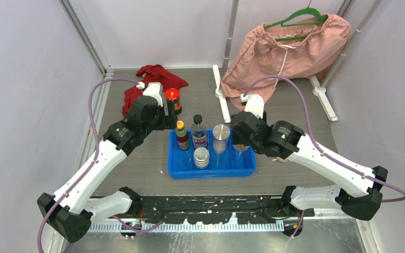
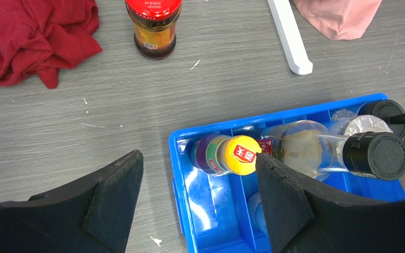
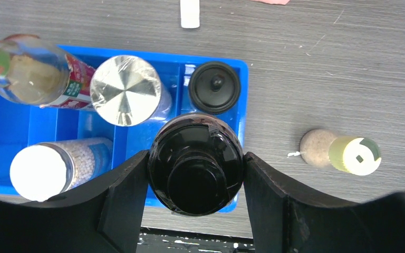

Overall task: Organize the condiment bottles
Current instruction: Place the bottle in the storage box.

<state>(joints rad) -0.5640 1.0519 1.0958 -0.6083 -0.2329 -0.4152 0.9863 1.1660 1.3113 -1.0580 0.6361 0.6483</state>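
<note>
A blue tray [image 1: 176, 169] holds a yellow-capped bottle [image 1: 181, 134], a clear black-capped bottle [image 1: 199, 130], a tall silver-capped jar [image 1: 221, 138] and a white-topped jar [image 1: 201, 157]. My left gripper [image 2: 198, 182] is open and empty over the tray's left end, its right finger beside the yellow cap [image 2: 241, 155]. My right gripper [image 3: 196, 176] is shut on a dark black-capped bottle [image 3: 196, 158] held upright over the tray's front right corner. A black-lidded jar [image 3: 214, 87] stands in the back right compartment. A red-capped jar [image 2: 153, 26] stands on the table behind the tray. A beige yellow-capped bottle [image 3: 343, 154] stands right of the tray.
A red cloth [image 2: 31, 37] lies at the back left. A white rack foot [image 2: 290, 37] and a pink garment [image 1: 285, 50] on a green hanger are at the back right. The table's near edge [image 3: 190, 240] is just below the right gripper.
</note>
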